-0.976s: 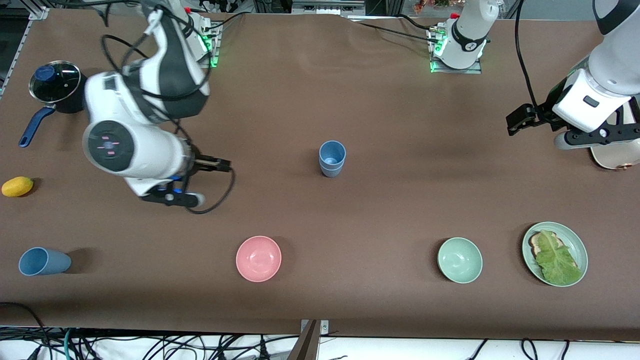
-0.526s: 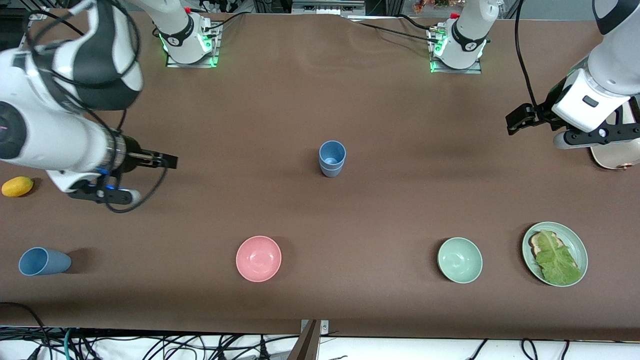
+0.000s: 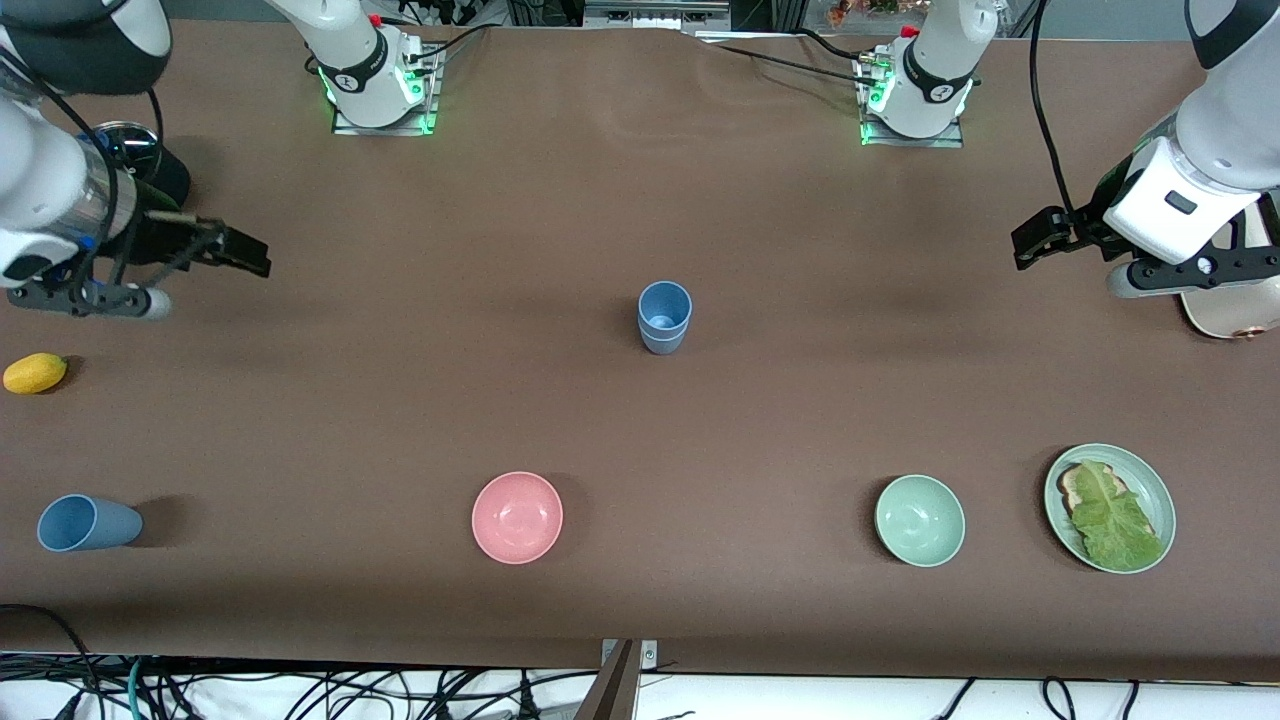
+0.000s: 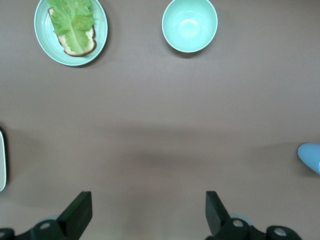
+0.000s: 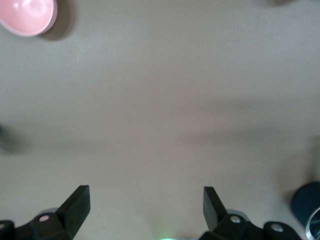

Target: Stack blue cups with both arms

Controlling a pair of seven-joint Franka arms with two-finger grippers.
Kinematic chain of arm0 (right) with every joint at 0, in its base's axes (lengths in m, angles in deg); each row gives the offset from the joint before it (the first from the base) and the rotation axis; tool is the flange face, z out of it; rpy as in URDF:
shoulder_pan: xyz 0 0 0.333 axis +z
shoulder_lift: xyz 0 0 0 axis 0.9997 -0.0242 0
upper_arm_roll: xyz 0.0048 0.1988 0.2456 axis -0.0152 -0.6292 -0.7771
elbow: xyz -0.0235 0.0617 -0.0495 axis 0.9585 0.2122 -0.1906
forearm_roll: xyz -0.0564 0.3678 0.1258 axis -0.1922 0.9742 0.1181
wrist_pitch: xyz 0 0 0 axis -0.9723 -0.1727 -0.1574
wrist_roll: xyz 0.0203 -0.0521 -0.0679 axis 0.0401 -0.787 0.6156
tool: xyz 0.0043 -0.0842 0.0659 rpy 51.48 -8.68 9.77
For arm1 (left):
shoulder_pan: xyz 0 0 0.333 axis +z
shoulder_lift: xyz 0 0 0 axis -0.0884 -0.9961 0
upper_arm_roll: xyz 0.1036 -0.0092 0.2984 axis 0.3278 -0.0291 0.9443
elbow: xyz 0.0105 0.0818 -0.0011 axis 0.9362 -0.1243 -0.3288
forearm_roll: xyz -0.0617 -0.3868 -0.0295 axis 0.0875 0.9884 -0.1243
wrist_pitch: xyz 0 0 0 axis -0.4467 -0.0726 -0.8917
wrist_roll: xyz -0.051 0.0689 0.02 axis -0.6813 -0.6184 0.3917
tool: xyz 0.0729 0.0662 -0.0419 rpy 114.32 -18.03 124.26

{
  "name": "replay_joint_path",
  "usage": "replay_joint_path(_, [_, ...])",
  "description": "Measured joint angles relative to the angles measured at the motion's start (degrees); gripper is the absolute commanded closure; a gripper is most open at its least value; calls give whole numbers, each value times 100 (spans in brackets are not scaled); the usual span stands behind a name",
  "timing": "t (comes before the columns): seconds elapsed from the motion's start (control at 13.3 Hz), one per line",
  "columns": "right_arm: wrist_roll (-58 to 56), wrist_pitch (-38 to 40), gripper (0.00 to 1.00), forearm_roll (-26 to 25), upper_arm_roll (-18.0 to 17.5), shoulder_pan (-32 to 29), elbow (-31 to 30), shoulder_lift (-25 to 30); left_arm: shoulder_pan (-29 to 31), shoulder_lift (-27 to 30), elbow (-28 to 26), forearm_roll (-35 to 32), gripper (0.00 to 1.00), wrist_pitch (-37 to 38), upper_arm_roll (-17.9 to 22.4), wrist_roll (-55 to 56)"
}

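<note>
Two blue cups (image 3: 664, 316) stand nested upright near the table's middle. A third blue cup (image 3: 88, 523) sits alone at the right arm's end, nearer the front camera; whether it stands or lies I cannot tell. My right gripper (image 3: 245, 255) hangs open and empty over bare table beside the black pot; in its wrist view the right gripper (image 5: 146, 207) frames tablecloth, part of the pink bowl and part of the pot. My left gripper (image 3: 1040, 240) waits open over the left arm's end. In the left wrist view, the left gripper (image 4: 149, 212) is empty, and a blue cup's edge (image 4: 311, 156) shows.
A black pot (image 3: 150, 165) with a glass lid and a yellow fruit (image 3: 35, 373) lie at the right arm's end. Nearer the front camera are a pink bowl (image 3: 517, 517), a green bowl (image 3: 919, 520) and a green plate (image 3: 1160, 490) with lettuce on bread.
The right arm has swung away from the table's middle toward its own end, carrying its open gripper to beside the pot. The left arm and all cups stayed put.
</note>
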Motion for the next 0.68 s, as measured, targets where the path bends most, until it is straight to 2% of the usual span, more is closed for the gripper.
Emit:
replay_joint_path(0.3, [-481, -51, 0, -8, -2, -427, -212, 322, 0, 1, 0, 0, 0, 2, 0, 0])
replay_joint_path(0.68, [-128, -542, 0, -8, -74, -430, -283, 346, -1, 1, 0, 0, 0, 3, -3, 0])
